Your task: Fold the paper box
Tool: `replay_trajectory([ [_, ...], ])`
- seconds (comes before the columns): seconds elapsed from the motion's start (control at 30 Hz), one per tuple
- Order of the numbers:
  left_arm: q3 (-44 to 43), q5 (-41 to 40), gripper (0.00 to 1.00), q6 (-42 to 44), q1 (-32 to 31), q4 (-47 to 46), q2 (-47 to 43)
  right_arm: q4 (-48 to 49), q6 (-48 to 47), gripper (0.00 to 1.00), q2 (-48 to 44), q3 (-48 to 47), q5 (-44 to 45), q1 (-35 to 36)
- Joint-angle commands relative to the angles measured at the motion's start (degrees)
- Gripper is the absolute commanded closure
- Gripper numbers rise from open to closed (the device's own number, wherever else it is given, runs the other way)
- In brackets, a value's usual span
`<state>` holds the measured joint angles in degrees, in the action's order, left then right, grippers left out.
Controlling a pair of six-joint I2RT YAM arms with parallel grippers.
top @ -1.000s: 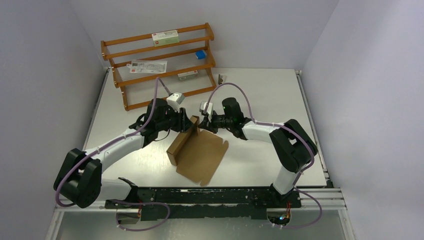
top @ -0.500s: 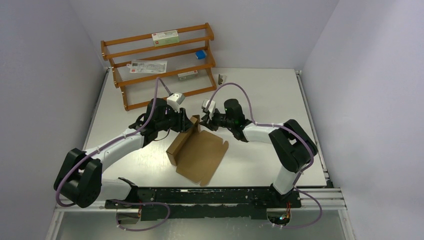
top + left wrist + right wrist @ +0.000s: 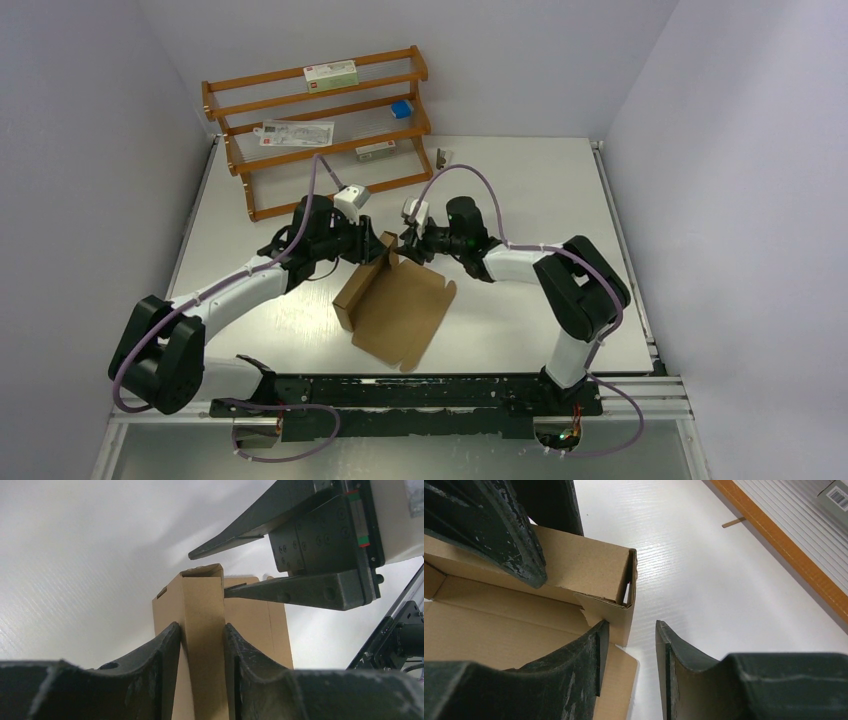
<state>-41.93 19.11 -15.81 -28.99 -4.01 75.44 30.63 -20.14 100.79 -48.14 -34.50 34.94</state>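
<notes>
Brown cardboard, plain and unprinted: the paper box (image 3: 400, 310) lies in the middle of the table (image 3: 520, 190), its base flat and one long side wall stood up and doubled over. We judge the step in hand to be forming the far corner. Our left gripper (image 3: 200, 625) pinches that upright wall near its far end. Our right gripper (image 3: 631, 622) is partly open at the corner, one finger seemingly touching the end flap, though we cannot be sure. Next, the right should tuck that ragged flap inward while the left holds firm.
</notes>
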Motion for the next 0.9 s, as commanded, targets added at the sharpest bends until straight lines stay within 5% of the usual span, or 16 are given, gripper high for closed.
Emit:
replay_trajectory([
  [0.0,-0.88,6.2,0.62,0.67,-0.39,1.34,0.85,3.64,1.46,0.56,2.32,-2.04,-2.28,0.73],
  [0.37,-1.62,10.57,0.62,-0.35,-0.36,0.26,2.37,7.06,4.03,0.59,5.51,-3.81,-5.36,1.66],
  [0.87,-2.77,6.55,0.63,-0.87,1.49,3.2,3.07,7.16,3.52,0.75,4.6,-1.34,-2.11,1.88],
])
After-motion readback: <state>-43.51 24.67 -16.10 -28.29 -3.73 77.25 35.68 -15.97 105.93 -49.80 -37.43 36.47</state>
